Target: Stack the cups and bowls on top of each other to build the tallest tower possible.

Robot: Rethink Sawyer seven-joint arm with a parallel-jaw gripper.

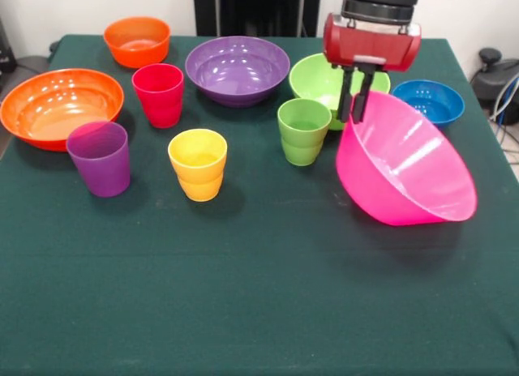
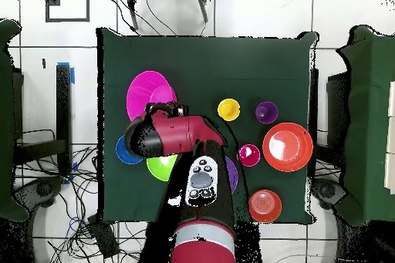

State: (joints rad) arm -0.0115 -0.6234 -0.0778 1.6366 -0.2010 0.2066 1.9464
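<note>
Centrally, the gripper [image 1: 354, 108] has its fingers [image 1: 360, 100] pinching the far rim of the pink bowl [image 1: 409, 169], which is tilted, mouth turned up and sideways, over the counter [image 1: 259, 295]; just beside the pink bowl stand the green cup [image 1: 303, 131], lime bowl [image 1: 318, 78] and blue bowl [image 1: 430, 99]

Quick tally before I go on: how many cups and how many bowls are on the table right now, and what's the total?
Cups: 4 – red plastic tumbler, purple plastic tumbler, yellow plastic tumbler, green plastic tumbler.
Bowls: 6 – large pink plastic bowl, tilted at the tool; large orange bowl; small orange bowl; purple bowl; lime green bowl; small blue bowl.
Total: 10
</note>
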